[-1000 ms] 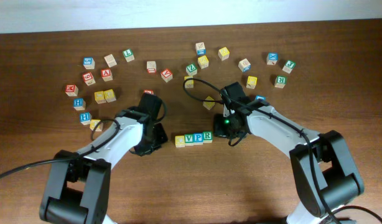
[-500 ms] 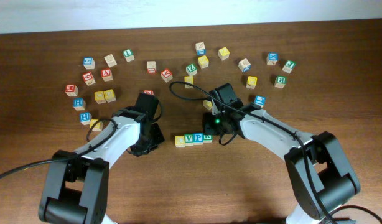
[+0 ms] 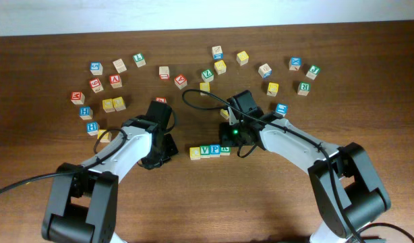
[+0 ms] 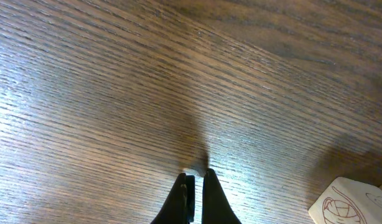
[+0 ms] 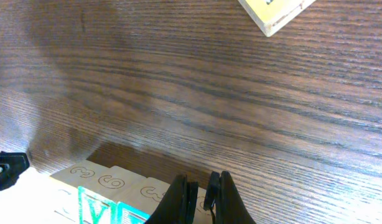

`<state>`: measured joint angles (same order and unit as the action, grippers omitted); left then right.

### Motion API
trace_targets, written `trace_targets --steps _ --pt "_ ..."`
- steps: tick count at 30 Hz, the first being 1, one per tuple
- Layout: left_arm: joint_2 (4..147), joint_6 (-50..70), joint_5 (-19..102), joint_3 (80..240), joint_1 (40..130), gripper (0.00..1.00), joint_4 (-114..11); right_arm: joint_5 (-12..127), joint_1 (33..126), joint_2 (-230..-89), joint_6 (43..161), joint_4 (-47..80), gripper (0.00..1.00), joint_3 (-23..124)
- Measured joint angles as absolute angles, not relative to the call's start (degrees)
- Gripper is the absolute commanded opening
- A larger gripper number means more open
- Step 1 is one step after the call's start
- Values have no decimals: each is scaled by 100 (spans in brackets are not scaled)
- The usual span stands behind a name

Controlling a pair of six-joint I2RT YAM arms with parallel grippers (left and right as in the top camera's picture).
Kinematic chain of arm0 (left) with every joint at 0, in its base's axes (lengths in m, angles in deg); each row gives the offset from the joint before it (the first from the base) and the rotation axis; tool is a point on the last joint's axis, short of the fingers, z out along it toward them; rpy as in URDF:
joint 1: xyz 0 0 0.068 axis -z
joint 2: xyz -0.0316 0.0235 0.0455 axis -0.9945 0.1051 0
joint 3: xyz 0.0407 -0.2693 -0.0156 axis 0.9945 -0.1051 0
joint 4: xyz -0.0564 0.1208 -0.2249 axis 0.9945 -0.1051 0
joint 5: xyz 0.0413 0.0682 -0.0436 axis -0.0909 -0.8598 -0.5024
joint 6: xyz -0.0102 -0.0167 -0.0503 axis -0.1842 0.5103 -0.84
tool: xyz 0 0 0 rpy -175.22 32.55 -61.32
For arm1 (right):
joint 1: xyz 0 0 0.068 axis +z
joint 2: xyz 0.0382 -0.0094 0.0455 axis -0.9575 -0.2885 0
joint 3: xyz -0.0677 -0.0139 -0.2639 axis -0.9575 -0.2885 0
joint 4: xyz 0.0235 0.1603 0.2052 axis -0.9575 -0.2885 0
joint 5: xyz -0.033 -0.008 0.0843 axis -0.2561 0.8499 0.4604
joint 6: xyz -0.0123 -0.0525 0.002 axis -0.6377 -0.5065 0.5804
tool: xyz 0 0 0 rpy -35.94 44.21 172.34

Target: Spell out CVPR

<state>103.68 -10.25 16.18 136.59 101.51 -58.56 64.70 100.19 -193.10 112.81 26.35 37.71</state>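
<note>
The word row lies on the bench near the middle, between the two arms. In the overhead view it reads, from 9 to 3 o'clock, a yellow block, the V, the P and a fourth block, all touching side by side. The yellow block's letter is too small to read. The fourth block is partly under the right arm's head, so its letter is probably R, but I cannot be sure.

The right arm reaches in from 4 o'clock, and its jaws hang at the 3 o'clock end of the row. In the right wrist view the jaws are almost together with nothing between them. Their tips stand just beside the pale carved sides of the row, which runs off between 9 and 10 o'clock. Whether they touch the last block cannot be told. A loose pale block sits at 1 o'clock in that view.

The left arm lies at 9 o'clock of the row, near it but apart. Its wrist view shows the jaws drawn together, empty, over bare wood. One pale block with a red line drawing shows at 4 o'clock.

The other blocks are scattered along the far side of the bench, one cluster at 10 o'clock and another at 1 o'clock, well apart from the row.
</note>
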Motion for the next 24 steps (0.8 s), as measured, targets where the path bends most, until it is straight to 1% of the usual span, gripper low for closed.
trace_targets --steps 7,24 --pt "10368 -1025 1618 13659 10151 0 -5856 6726 10019 -19310 11163 2631 4 3771" --pt "10368 -1025 1618 13659 10151 0 -5858 6722 10019 -19310 11021 2568 4 3771"
